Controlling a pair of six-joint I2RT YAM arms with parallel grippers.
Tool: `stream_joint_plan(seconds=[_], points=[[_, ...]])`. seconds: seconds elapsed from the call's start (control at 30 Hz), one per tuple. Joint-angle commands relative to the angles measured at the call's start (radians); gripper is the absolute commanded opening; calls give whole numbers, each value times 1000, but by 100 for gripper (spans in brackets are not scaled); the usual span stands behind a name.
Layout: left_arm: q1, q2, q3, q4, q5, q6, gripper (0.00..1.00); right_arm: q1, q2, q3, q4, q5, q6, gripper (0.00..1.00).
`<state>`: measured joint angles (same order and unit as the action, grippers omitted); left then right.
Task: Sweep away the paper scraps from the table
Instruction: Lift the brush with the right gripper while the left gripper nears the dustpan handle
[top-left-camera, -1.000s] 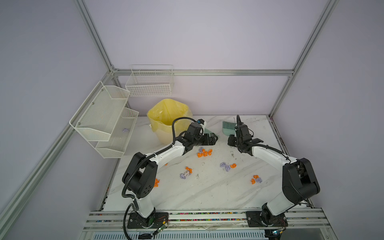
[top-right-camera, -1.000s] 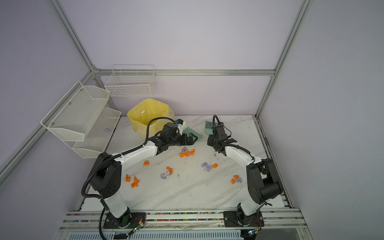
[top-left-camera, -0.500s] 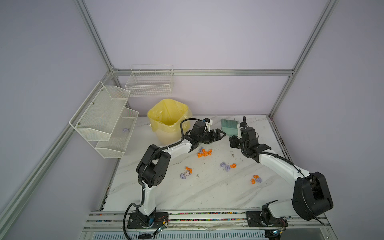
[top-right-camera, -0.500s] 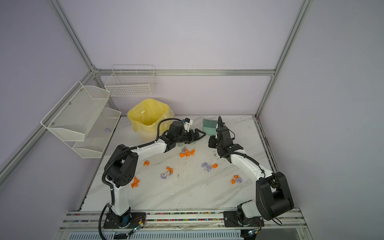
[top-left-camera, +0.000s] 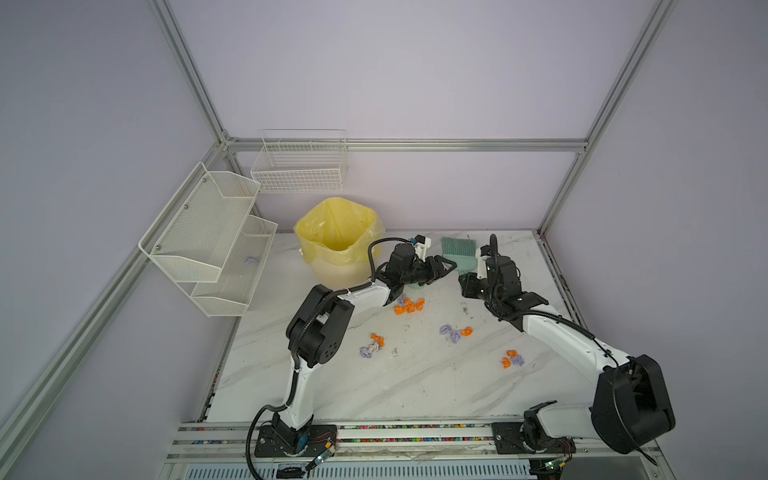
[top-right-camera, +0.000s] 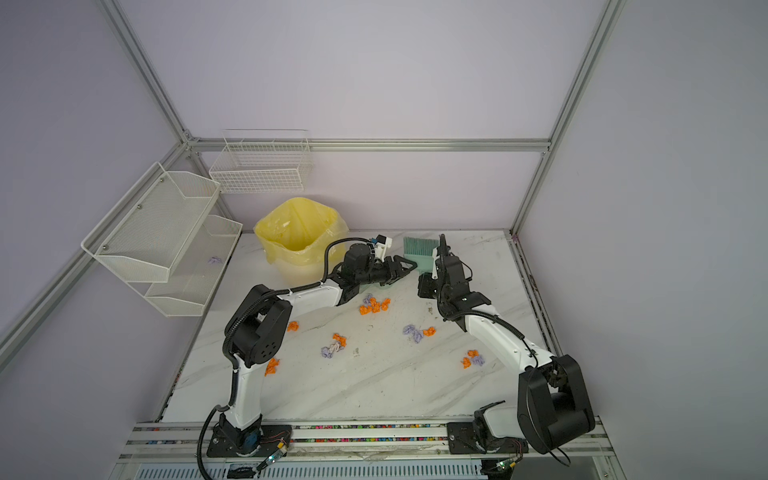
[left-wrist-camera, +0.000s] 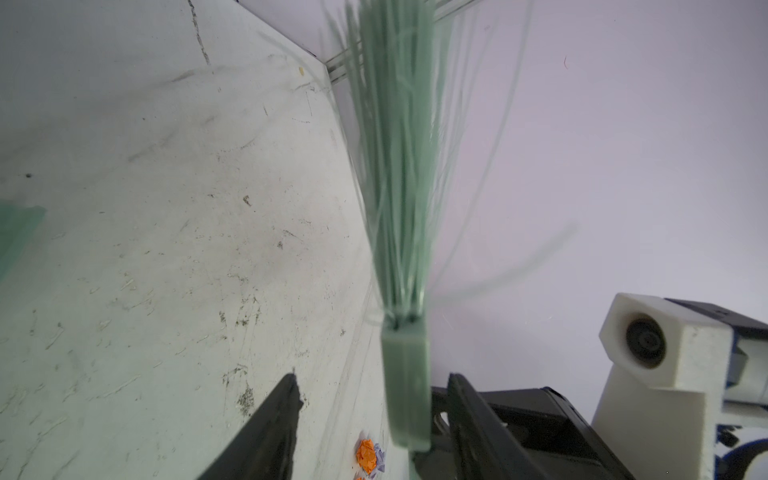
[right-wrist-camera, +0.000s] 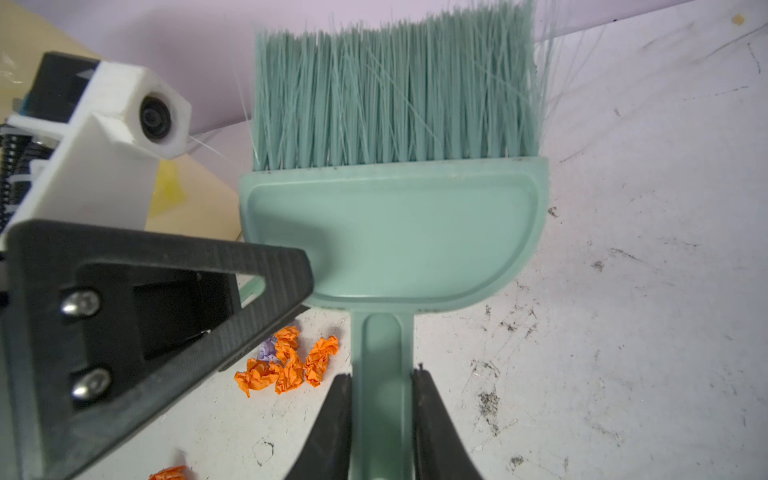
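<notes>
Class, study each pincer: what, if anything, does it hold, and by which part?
The right pincer holds the brush by its handle. The left pincer holds nothing; its jaws stand open astride the brush head.

The brush (top-left-camera: 457, 249), the yellow-lined bin (top-left-camera: 340, 272), the left arm (top-left-camera: 365, 297) and the right arm (top-left-camera: 557, 336) crowded the far surface (top-left-camera: 415, 390). Nearer, wide bare lanes ran between scattered paper scraps (top-left-camera: 409, 305).

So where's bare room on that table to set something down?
Bare: the table near the arm bases, short of the paper scraps, and its far right corner. Crowded: around the brush, where the left end effector and right end effector meet.
</notes>
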<state>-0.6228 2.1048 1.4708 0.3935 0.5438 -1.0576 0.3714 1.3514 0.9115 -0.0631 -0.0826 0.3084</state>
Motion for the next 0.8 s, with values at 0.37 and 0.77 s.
stream_joint_plan(seconds=[0.37,0.77], points=[[-8,28,117,135,-2,-74,0,3,-54,-29,31,-59,-37,13],[71,34,118,229,-11,-154,0,-148,-108,-87,138,-363,152,77]])
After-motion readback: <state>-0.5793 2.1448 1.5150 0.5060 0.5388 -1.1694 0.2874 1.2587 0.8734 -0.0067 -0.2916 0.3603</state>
